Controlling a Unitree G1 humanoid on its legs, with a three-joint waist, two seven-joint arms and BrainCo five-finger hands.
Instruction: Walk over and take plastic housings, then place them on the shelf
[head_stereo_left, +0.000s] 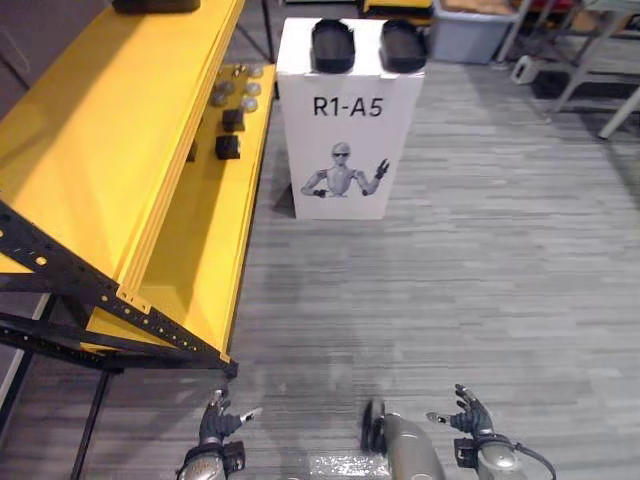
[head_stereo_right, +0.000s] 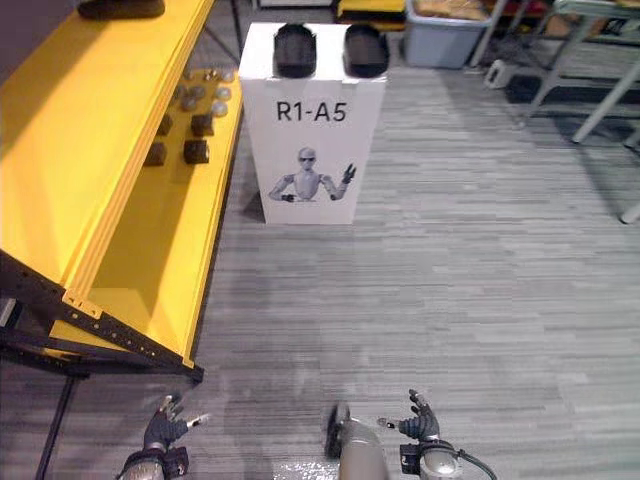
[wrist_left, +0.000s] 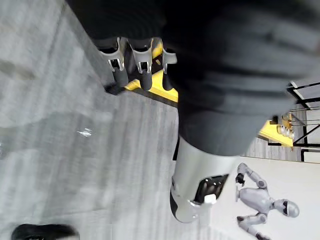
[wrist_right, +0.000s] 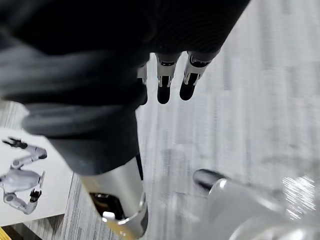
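Straight ahead at 12 o'clock stands a white pedestal (head_stereo_left: 345, 150) with a printed robot figure on its front. Two black plastic housings lie side by side on its top: the left housing (head_stereo_left: 333, 45) and the right housing (head_stereo_left: 403, 45), near each other but not touching. From 9 to 11 o'clock runs the yellow shelf (head_stereo_left: 100, 130), with its upper board sloping and a lower board (head_stereo_left: 215, 230) beneath it. On that lower board, at about 11 o'clock, sit small dark blocks (head_stereo_left: 228, 147) and a cluster of silvery round pieces (head_stereo_left: 235, 90). A dark object (head_stereo_left: 155, 5) rests on the far end of the upper board. A grey bin (head_stereo_left: 470, 35) stands at 1 o'clock beyond the pedestal. The left hand (head_stereo_left: 213, 425) hangs at 7 o'clock over the grey plank floor (head_stereo_left: 450, 280), well apart from the housings. Its fingers (wrist_left: 132, 65) are straight and side by side, the thumb apart. The right hand (head_stereo_left: 468, 418) hangs at 5 o'clock, its fingers (wrist_right: 164, 82) likewise straight and loose.
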